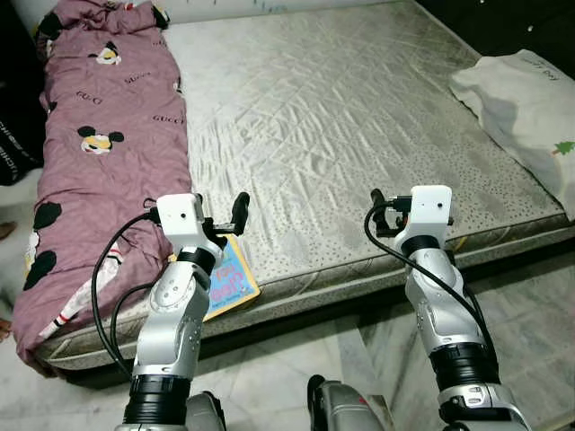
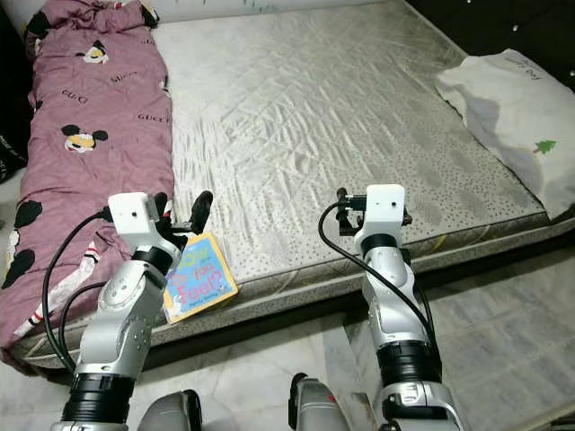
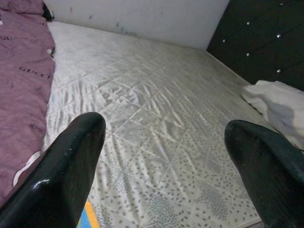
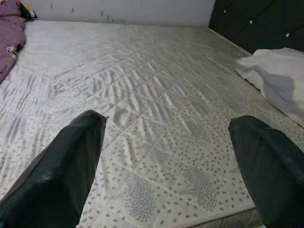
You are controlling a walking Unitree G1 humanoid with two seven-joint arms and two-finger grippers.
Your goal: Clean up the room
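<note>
Both grippers hovered at the near edge of the grey quilted mattress (image 1: pixel 341 135), fingers spread wide and holding nothing: the left gripper (image 3: pixel 166 161) just above a thin, colourful children's book (image 2: pixel 199 277), the right gripper (image 4: pixel 171 161) well apart over bare mattress. That book lay flat at the mattress edge, beside the mauve cartoon-print blanket (image 1: pixel 99 135). It looked light and stiff; pinching its overhanging edge seemed the likeliest hold.
</note>
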